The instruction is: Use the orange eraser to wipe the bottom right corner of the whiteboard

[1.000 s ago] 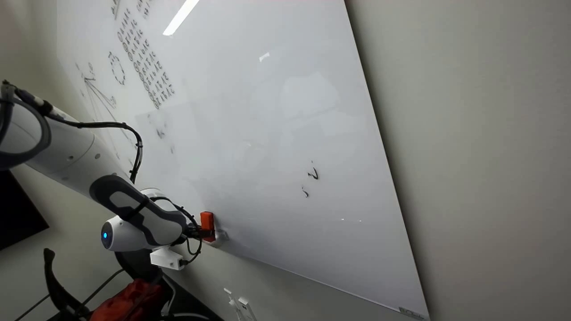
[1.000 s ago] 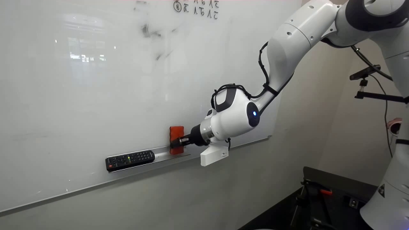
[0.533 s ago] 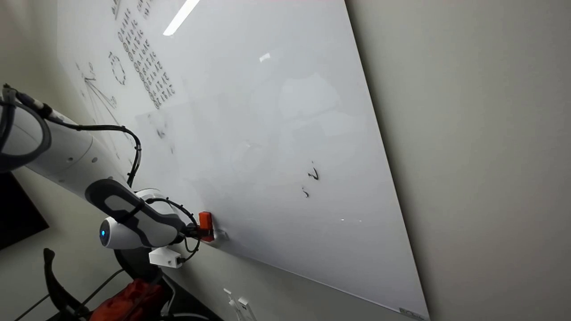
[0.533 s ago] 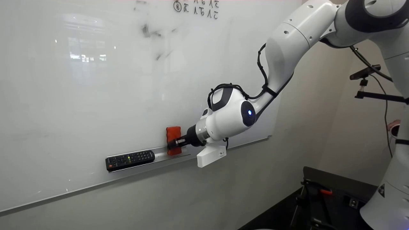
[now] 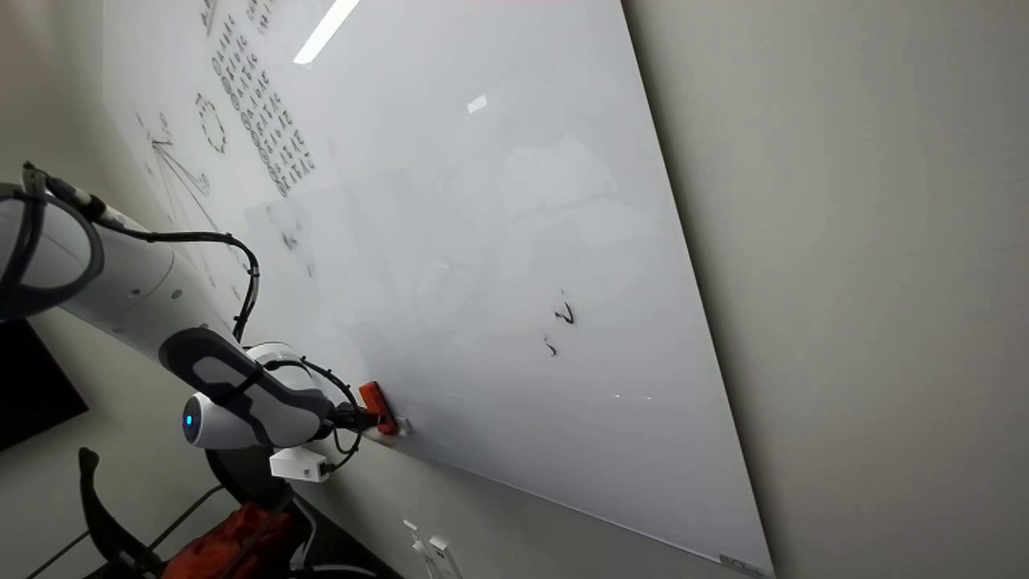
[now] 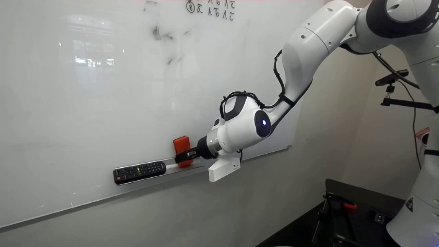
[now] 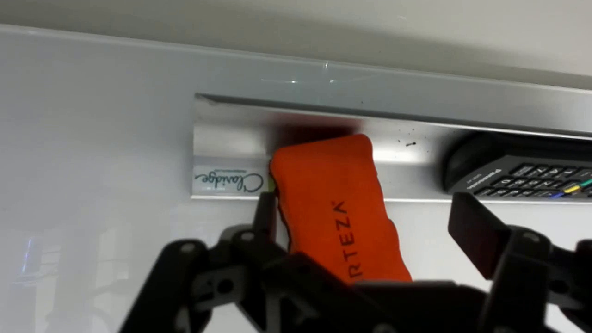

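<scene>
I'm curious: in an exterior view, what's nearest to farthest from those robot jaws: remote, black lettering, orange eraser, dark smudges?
1. Orange eraser: between the open jaws.
2. Remote: picture-left on the tray.
3. Dark smudges: higher on the whiteboard.
4. Black lettering: picture's top edge.

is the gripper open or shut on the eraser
Open. In the wrist view, the gripper has its fingers wide apart, with whiteboard showing between the eraser and one of them.
</scene>
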`<state>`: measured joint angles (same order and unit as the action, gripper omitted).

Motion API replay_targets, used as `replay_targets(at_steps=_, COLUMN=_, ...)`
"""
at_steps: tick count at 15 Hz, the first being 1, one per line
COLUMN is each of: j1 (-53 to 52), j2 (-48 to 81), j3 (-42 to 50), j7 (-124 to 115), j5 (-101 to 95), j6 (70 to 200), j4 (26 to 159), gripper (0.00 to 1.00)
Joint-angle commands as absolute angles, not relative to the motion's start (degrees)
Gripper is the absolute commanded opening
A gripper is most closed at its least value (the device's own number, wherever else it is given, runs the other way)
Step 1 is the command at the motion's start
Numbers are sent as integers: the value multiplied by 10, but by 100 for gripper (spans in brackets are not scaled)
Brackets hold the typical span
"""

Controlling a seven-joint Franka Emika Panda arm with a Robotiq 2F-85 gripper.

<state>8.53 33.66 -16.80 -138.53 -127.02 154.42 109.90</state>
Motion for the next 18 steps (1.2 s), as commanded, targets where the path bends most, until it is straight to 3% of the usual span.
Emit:
replay_targets(at_steps=1, j1=79, j2=332, j3=-166, j7=-1370, j5=-1254, j6=1536, j4=1099, gripper=100)
replay_targets(at_steps=8, j1=69, j2=268, j3=-174, j7=-1376, j5=-1188, j6=1533, j4=1180, gripper=100)
replay_targets(at_steps=18, j1=65, j2=64, j3=-204, j7=-1426, j5=-1202, j6=1547, j4=1369, gripper=100)
